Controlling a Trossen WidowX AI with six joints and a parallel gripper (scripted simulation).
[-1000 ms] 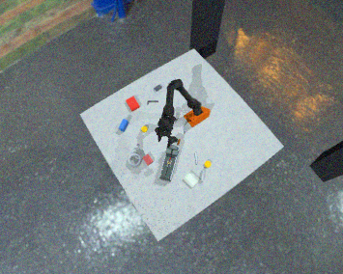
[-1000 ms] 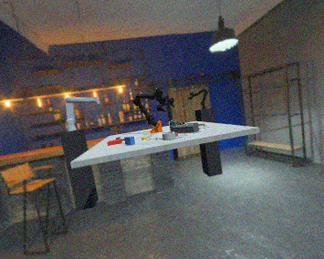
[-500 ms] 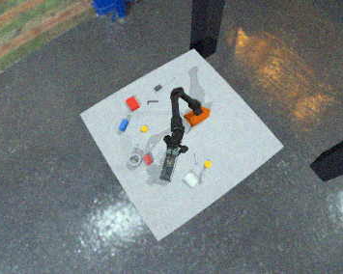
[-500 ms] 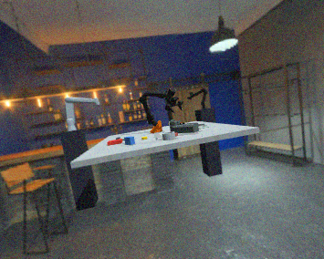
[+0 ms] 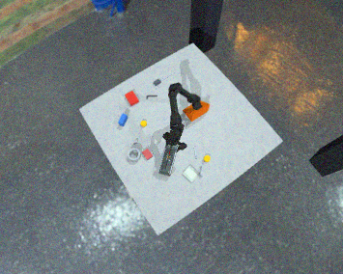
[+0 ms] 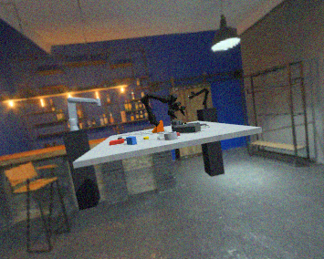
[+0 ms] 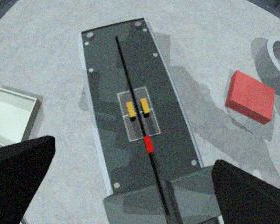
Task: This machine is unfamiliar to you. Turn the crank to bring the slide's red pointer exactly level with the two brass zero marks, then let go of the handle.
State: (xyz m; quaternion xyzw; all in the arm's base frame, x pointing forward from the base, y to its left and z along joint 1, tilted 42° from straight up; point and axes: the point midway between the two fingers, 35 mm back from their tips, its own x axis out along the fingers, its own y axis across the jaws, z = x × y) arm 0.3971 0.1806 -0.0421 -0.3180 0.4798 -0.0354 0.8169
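The machine (image 5: 166, 166) (image 6: 187, 129) (image 7: 103, 75) is a long dark box with a narrow slot along its top. In the wrist view, the red pointer (image 7: 149, 144) sits in the slot nearer the image bottom than the two brass zero marks (image 7: 131, 109) (image 7: 145, 106), just outside the thin outlined rectangle around them. A grey raised housing (image 7: 133, 197) crosses the machine's near end. The crank and its handle cannot be made out. My gripper (image 5: 175, 143) (image 7: 136, 159) is open and empty, above the machine's housing end, with one finger at each side of the wrist view.
A red block (image 5: 147, 154) (image 7: 251, 97) and a grey ring-shaped cup (image 5: 133, 154) (image 7: 260, 62) stand on one side of the machine. A pale square tray (image 5: 190, 174) (image 7: 11, 115) and a yellow piece (image 5: 207, 158) lie on the other. A blue object (image 5: 123, 120) and red box (image 5: 131, 98) are farther off.
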